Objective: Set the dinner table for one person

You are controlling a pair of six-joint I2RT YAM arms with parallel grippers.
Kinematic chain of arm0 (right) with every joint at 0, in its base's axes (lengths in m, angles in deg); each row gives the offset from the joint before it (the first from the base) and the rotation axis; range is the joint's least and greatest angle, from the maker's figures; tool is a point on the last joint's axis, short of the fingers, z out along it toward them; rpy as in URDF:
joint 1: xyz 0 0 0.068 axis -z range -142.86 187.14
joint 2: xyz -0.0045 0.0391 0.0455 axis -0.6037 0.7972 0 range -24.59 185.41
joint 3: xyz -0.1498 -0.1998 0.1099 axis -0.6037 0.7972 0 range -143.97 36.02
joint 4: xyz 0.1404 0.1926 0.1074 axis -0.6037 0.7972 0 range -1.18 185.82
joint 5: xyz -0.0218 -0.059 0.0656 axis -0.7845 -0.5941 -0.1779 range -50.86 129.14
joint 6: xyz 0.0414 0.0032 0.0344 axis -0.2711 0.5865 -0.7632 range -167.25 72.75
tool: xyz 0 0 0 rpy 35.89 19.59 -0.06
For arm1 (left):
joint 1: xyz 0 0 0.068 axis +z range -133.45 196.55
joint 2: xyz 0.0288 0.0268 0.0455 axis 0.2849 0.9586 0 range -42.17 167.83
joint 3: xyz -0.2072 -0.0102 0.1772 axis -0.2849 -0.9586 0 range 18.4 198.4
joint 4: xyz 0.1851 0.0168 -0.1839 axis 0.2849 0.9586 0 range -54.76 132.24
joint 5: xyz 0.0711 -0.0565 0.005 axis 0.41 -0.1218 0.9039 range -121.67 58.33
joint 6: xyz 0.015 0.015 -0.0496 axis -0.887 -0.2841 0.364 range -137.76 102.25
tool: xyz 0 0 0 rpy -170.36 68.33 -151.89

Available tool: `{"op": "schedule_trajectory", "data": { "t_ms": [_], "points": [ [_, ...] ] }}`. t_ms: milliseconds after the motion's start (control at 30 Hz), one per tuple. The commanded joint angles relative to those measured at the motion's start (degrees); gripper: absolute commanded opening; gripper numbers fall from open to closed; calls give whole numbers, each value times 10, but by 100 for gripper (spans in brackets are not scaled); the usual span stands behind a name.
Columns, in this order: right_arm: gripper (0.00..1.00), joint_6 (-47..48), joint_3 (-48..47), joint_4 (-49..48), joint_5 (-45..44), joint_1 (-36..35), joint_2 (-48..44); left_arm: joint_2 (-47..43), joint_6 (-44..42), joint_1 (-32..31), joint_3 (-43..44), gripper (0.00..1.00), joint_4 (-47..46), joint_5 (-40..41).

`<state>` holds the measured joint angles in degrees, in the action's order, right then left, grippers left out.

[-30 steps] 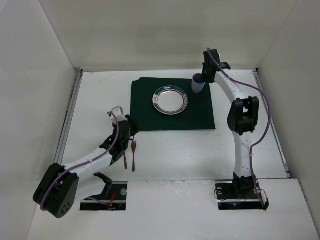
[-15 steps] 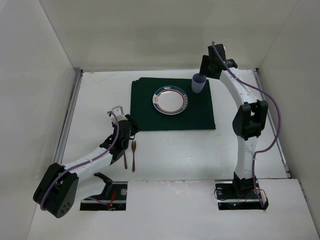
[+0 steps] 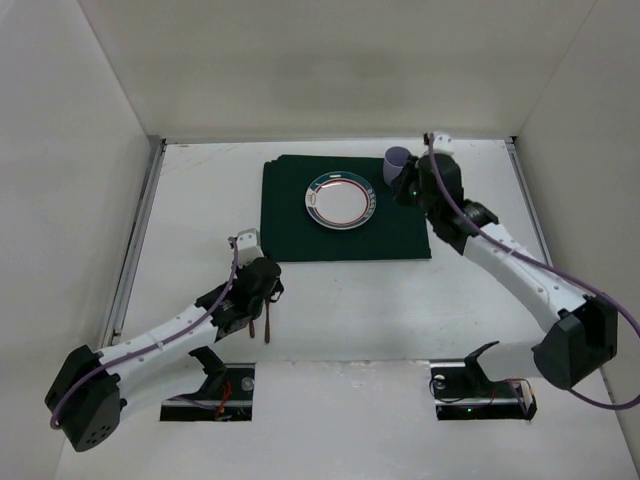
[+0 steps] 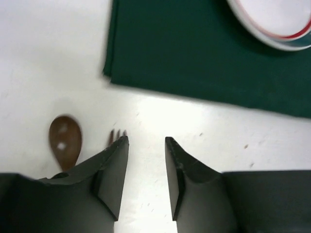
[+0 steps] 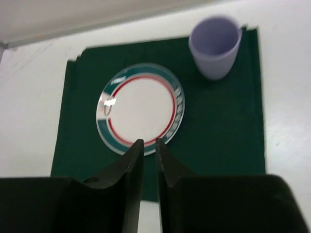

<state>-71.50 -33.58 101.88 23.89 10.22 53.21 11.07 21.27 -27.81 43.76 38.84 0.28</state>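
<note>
The dinner table (image 3: 190,210) is the white tabletop. A dark green placemat (image 3: 400,235) lies on it at the back, bearing a plate (image 3: 341,199) with a teal and red rim and a lilac cup (image 3: 396,165) at its far right corner. My right gripper (image 3: 404,189) hovers just near of the cup, jaws nearly together and empty (image 5: 149,141); the plate (image 5: 141,109) and cup (image 5: 215,46) lie ahead of it. My left gripper (image 3: 270,290) is open and empty (image 4: 146,141) over bare table. Brown fork tines (image 4: 117,134) show at its left fingertip, and a brown spoon (image 4: 64,141) lies further left.
White walls enclose the table on the left, back and right. The fork handle (image 3: 267,328) sticks out below the left gripper. The placemat's near left corner (image 4: 109,73) is just ahead of the left gripper. Both arm bases sit at the near edge.
My right arm has drawn back from the cup and swung down and nearer, leaving the cup standing on the placemat. My left gripper has shifted a little right and nearer, over the fork.
</note>
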Motion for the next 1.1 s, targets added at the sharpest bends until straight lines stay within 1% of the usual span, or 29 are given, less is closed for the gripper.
{"op": "schedule_trajectory", "data": {
  "t_ms": [0, 100, 133, 200, 300, 500, 600, 900, 967, 1067],
  "points": [
    [20, -43, 92, -99, 1, -38, -26, -18, 76, -15, 29, 31, 155, 51],
    [21, -51, 154, -117, -7, -71, -68, -18, 140, -8, 34, 31, 231, 56],
    [22, -53, 175, -124, -8, -78, -84, -16, 157, -5, 35, 34, 249, 58],
    [23, -52, 207, -136, -8, -92, -112, -9, 179, -1, 35, 35, 272, 58],
    [25, -52, 241, -147, -3, -105, -142, 15, 191, 4, 35, 35, 284, 61],
    [25, -48, 272, -174, 5, -111, -147, 49, 198, 7, 31, 34, 283, 69],
    [25, -51, 279, -183, 14, -114, -146, 54, 199, 9, 31, 30, 285, 69],
    [26, -49, 279, -185, 13, -126, -149, 69, 195, 10, 12, 29, 245, 35],
    [26, -49, 280, -185, 11, -126, -150, 75, 192, 11, 12, 28, 242, 32],
    [27, -48, 281, -185, 10, -126, -152, 96, 188, 11, 16, 22, 242, 26]
  ]
}}
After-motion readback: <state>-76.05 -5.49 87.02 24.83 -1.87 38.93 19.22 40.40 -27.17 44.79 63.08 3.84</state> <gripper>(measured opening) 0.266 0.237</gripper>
